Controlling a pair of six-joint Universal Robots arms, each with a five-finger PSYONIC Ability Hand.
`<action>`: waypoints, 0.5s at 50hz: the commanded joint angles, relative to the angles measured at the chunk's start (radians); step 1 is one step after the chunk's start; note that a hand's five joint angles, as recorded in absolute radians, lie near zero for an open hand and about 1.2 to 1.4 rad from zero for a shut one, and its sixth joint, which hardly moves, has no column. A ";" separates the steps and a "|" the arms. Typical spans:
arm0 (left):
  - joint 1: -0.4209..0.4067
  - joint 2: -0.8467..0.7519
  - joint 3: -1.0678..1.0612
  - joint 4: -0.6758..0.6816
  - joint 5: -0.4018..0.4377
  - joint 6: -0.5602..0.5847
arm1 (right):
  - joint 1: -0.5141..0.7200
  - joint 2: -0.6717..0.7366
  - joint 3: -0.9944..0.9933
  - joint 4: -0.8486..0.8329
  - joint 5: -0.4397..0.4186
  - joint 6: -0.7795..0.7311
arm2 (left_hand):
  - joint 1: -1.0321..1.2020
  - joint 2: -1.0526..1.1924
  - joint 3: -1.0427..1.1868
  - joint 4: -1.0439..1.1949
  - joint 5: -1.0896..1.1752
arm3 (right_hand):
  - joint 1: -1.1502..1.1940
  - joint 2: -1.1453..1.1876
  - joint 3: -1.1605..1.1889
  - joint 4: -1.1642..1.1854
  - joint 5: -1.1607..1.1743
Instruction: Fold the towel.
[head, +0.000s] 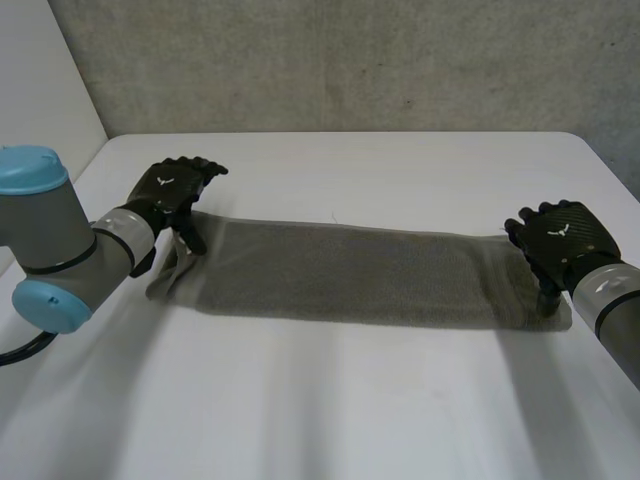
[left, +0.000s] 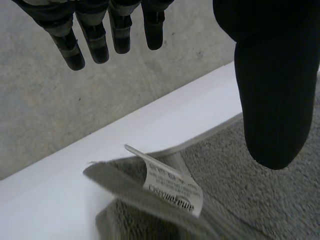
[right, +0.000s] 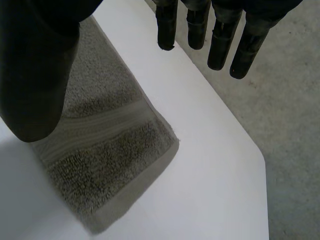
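Reaching over the left end of the towel (head: 350, 272), the left hand (head: 172, 192) has its fingers (left: 95, 45) straight and its thumb spread apart, holding nothing. Beneath it a corner is turned up, showing a white label (left: 172, 187). The grey cloth lies stretched lengthwise across the white table (head: 330, 420). At its right end the right hand (head: 558, 238) is likewise spread, fingers (right: 220, 40) straight, nothing held.

We see one grey-brown terry towel (head: 350, 272), spread as a long strip across the white counter (head: 400, 400). Its left end is rumpled and lifted, with a white printed label (left: 172, 187) showing. Its right end lies flat, with a woven band (right: 100, 125) near the hem.
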 joint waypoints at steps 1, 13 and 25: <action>0.001 0.075 -0.096 0.034 -0.028 0.007 | -0.065 0.048 0.000 0.000 -0.054 0.002 | 0.008 0.009 0.008 0.009 -0.002 | -0.054 -0.068 -0.073 -0.086 -0.061; -0.002 0.215 -0.292 0.200 -0.057 0.006 | -0.154 0.188 -0.038 0.001 -0.117 0.017 | 0.008 0.009 0.008 0.009 -0.002 | 0.123 0.109 0.104 0.092 0.117; -0.016 0.250 -0.379 0.359 -0.067 0.003 | -0.163 0.225 -0.053 0.000 -0.128 0.070 | 0.008 0.009 0.008 0.009 -0.002 | 0.438 0.424 0.418 0.406 0.431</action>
